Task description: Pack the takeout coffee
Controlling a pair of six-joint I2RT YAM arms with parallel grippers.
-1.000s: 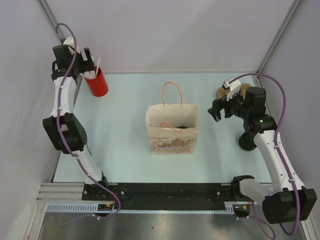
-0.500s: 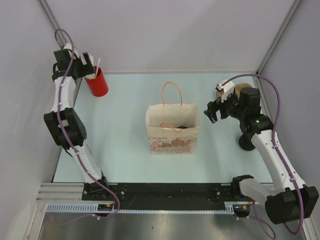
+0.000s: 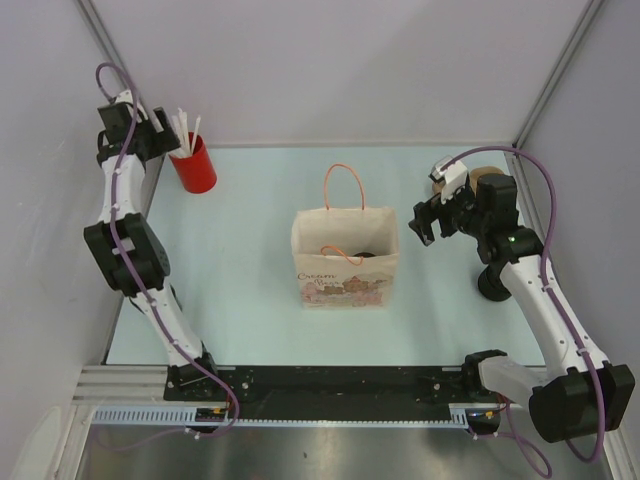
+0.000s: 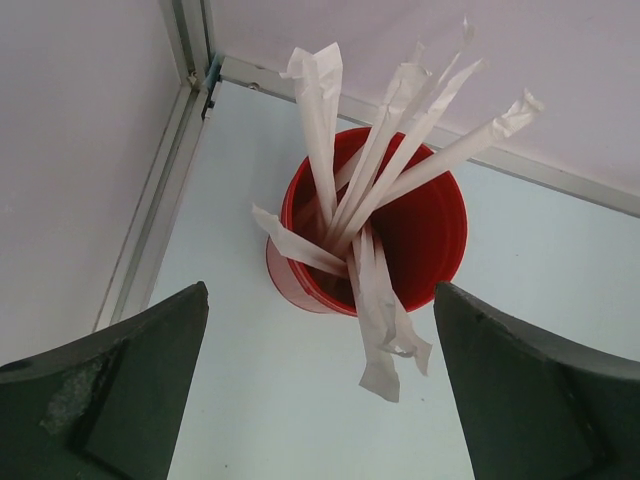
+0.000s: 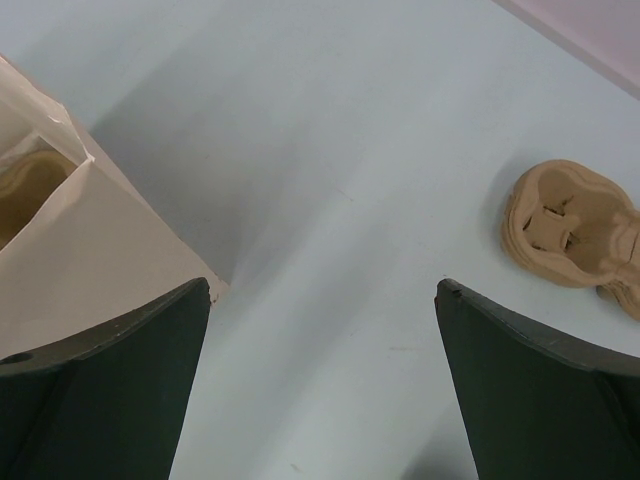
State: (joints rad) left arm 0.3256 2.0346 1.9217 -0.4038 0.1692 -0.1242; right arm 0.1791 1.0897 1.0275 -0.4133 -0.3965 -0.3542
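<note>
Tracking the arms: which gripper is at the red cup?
The left gripper, by the red cup; the right gripper is near the bag.

The table (image 3: 250, 300) has a pale blue-green, flat top enclosed by white walls on the far, left and right sides. A paper bag (image 3: 345, 275) stands upright near the centre, mouth open and one handle raised and the front one flopped down. A red cup (image 3: 193, 165) holding white wrapped straws (image 4: 400, 130) stands at the far left corner. A brown moulded cup carrier (image 5: 570, 225) lies at the far right. A squat black round piece (image 3: 492, 285) rests at the right edge, partly hidden by the arm.
</note>
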